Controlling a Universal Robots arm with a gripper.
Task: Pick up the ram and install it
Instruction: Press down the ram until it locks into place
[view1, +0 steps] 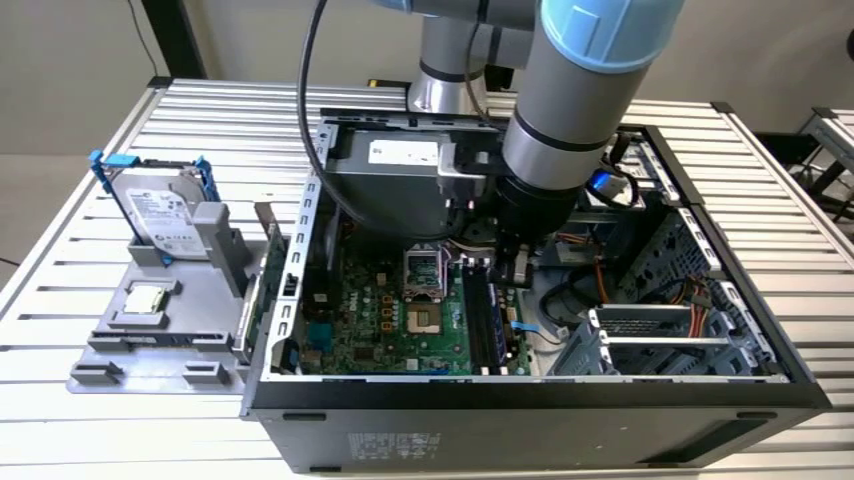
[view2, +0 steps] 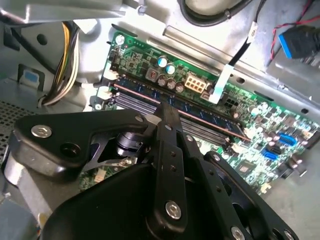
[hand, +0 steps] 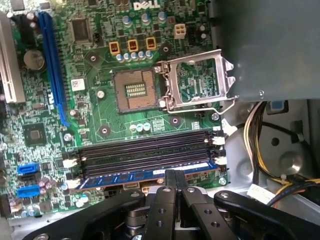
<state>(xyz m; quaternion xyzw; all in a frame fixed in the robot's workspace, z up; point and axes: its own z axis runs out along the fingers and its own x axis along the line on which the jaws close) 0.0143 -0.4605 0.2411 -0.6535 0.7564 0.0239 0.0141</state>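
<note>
While the arm reaches straight down into the open computer case (view1: 534, 400), the gripper (hand: 174, 176) sits right over the ram (hand: 145, 176), its two fingers pressed together edge to edge and pinching nothing, tips resting on or just above the stick's top edge; whether they actually touch it cannot be told. In both wrist views the ram, a long blue-green stick, is standing in the outermost of the black memory slots (hand: 145, 150) on the motherboard (hand: 100, 115), on the side away from the open processor socket (hand: 134, 90). In the exterior view the ram slots lie just on that view's right of the socket, under the gripper (view1: 514, 270). The worry from here, as a judgement: the push lands near one part of the stick, so the ram could seat crooked, one end down and the other proud, and the white latch (hand: 220, 161) at its end may fail to click shut. Too much force on a tilted stick could flex the board. As for pose, the forearm hangs nearly vertical, wrist low inside the case, close beside the grey power supply (view1: 400, 165) and its cables (hand: 260, 145), which could snag.
</note>
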